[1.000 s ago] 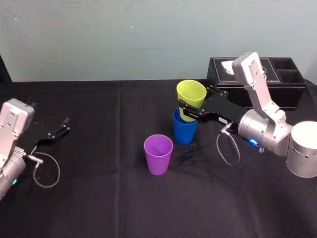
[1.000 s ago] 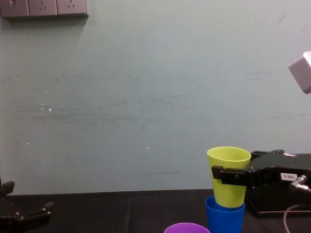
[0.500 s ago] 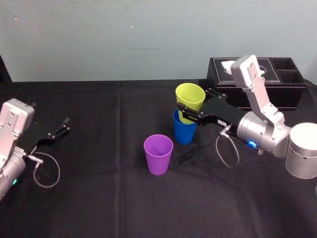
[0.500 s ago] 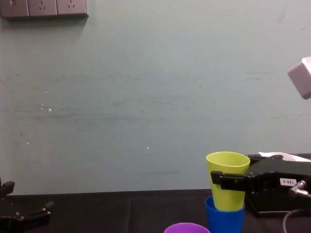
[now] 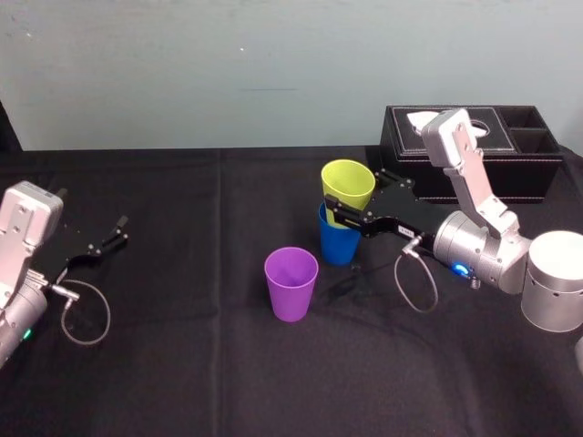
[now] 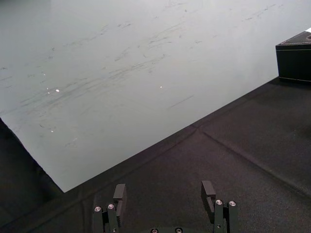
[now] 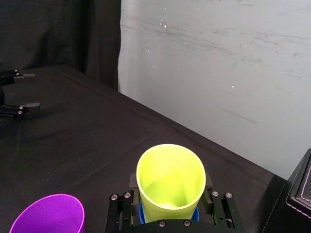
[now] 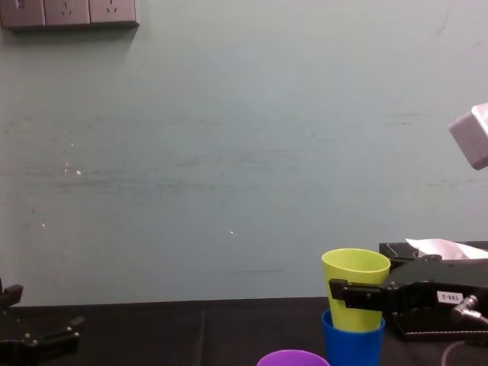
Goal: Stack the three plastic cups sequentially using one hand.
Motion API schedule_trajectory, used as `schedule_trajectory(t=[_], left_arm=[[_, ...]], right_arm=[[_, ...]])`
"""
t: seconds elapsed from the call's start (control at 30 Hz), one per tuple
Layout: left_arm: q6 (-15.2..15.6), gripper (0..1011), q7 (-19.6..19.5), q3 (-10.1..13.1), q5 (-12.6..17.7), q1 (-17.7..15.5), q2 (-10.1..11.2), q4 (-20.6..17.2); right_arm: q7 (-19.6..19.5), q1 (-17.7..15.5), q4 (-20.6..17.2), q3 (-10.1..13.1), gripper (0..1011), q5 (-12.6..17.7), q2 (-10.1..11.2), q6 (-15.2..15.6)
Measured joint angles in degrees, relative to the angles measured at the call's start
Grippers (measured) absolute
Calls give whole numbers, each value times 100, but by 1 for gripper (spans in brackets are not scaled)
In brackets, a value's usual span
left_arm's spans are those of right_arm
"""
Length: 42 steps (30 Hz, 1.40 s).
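- One gripper was at work: the right gripper (image 5: 351, 195) was clamped on the yellow-green cup (image 8: 355, 267), with a slim black finger on either side of its wall, a little below the rim.
- That cup was upright, and its lower part was down inside the blue cup (image 5: 339, 244), which stood on the black tablecloth (image 5: 228, 382) near the middle of the table.
- Purple cup (image 5: 291, 283) stood on its own, upright and mouth up, to the left of the pair and nearer the robot, not touching them.
- Behind the right arm, at the far right of the table, sat the black tissue box (image 5: 528, 173), white tissue poking out of its top.
- Over at the left edge, the left gripper (image 5: 120, 229) hung low over the cloth, fingers spread with nothing between them, well apart from all three cups.
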Motion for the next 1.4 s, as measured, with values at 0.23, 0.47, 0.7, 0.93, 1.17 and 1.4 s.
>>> schedule_trajectory(t=[0.23, 0.47, 0.7, 0.93, 1.17, 1.4], left_arm=[[0, 1010, 0, 0, 0, 0, 0, 0], [0, 1010, 0, 0, 0, 0, 0, 0], [0, 1010, 0, 0, 0, 0, 0, 0], [0, 1010, 0, 0, 0, 0, 0, 0], [0, 1010, 0, 0, 0, 0, 0, 0], [0, 1010, 0, 0, 0, 0, 0, 0]], right_arm=[[-2, 0, -6, 0, 736, -1, 1, 1], [-8, 0, -20, 2, 777, -4, 4, 9], [-11, -3, -26, 5, 953, -6, 6, 16], [-15, -4, -30, 6, 1003, -8, 9, 21], [-17, -4, -34, 6, 1003, -10, 9, 24], [-15, -86, -160, 42, 1003, 7, 70, -27]])
